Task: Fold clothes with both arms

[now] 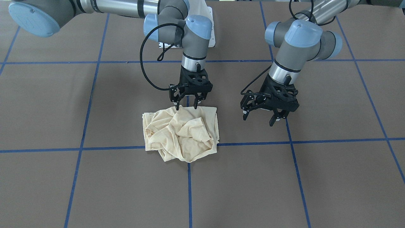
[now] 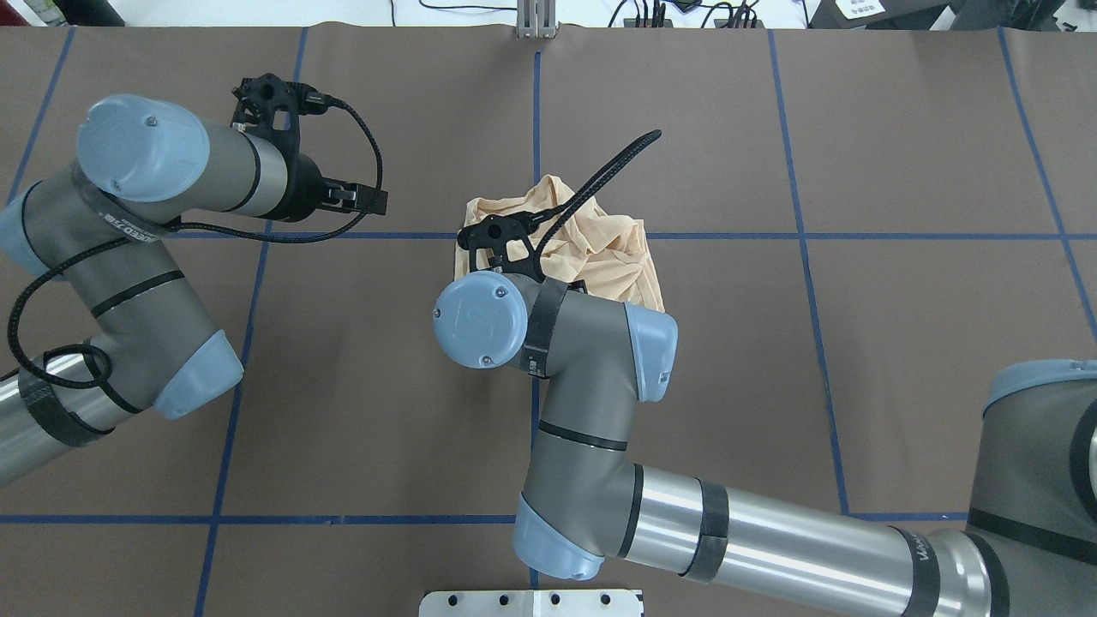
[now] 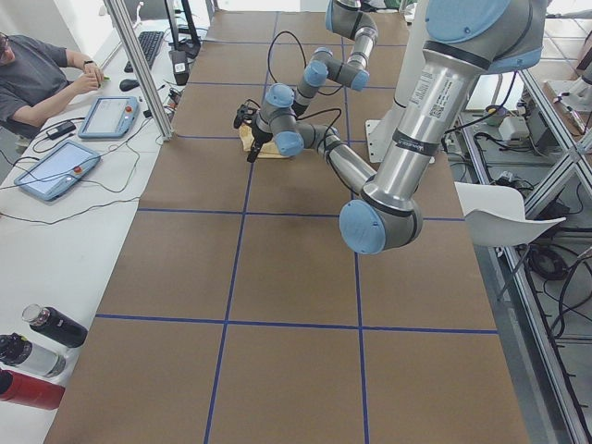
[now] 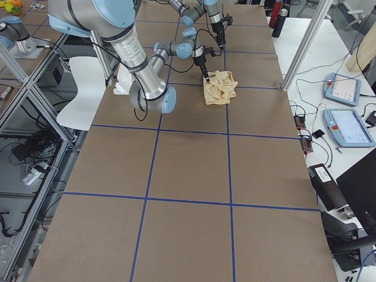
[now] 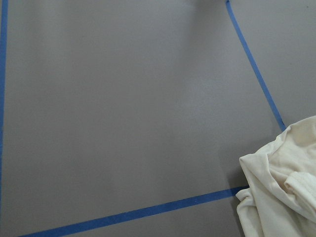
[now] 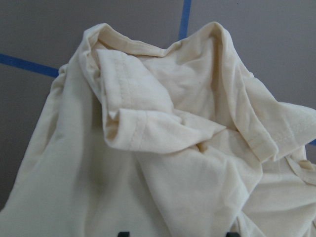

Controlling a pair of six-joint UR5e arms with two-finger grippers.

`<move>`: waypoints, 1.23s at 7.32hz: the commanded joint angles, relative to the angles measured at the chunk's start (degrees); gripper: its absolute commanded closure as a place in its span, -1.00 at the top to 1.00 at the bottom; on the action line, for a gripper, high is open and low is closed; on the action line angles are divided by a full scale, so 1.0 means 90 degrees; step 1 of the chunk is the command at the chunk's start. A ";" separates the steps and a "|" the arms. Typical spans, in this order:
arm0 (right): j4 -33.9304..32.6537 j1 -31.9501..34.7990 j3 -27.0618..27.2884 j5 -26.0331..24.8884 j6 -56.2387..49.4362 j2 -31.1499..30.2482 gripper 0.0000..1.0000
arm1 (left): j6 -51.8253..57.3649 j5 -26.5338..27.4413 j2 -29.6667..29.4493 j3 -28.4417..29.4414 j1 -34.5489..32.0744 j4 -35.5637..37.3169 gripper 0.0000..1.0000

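Observation:
The pale cream-yellow shirt (image 1: 182,134) lies crumpled in a heap on the brown table, over a crossing of blue tape lines. Its print and neck label are hidden. It also shows in the overhead view (image 2: 613,257) and fills the right wrist view (image 6: 163,148). My right gripper (image 1: 186,106) is open, pointing down, with its fingertips at the shirt's edge nearest the robot. My left gripper (image 1: 258,119) is open and empty, hovering over bare table beside the shirt. The left wrist view catches only a corner of the shirt (image 5: 281,182).
Blue tape lines (image 1: 316,141) divide the brown table into squares. The white pedestal plate (image 1: 210,22) sits at the robot's side. An operator (image 3: 37,79) sits by tablets at the far long edge. Bottles (image 3: 42,356) stand there too.

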 commanded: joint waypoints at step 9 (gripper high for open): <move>0.0629 0.0373 -0.0310 -0.0100 0.0091 -0.0070 -1.00 | 0.0000 -0.0008 0.0185 -0.0244 0.0000 0.0000 1.00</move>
